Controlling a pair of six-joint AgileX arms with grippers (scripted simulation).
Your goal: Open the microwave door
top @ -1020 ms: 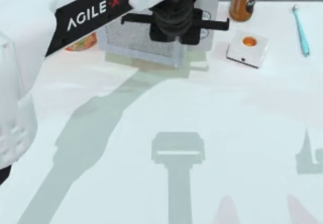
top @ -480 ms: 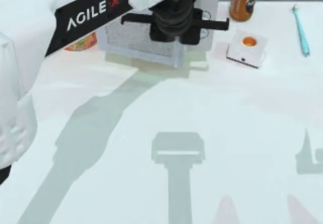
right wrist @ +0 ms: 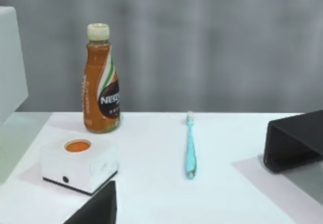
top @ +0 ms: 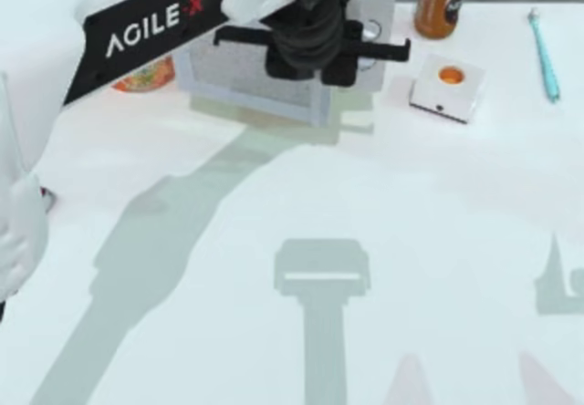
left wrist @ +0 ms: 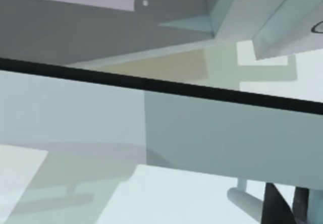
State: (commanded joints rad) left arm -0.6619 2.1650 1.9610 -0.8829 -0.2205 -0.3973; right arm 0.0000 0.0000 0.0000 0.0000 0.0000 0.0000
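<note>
The microwave (top: 365,22) stands at the surface's far edge. Its microwave door (top: 251,77) seems partly swung out, more opening left. The left gripper (top: 315,45) hangs over it; its fingers' state I cannot tell.

White table (top: 438,204) carries the microwave (top: 274,81), a brown bottle (top: 440,2), white cube (top: 444,88), teal toothbrush (top: 544,45) and an orange cup (top: 144,77).
</note>
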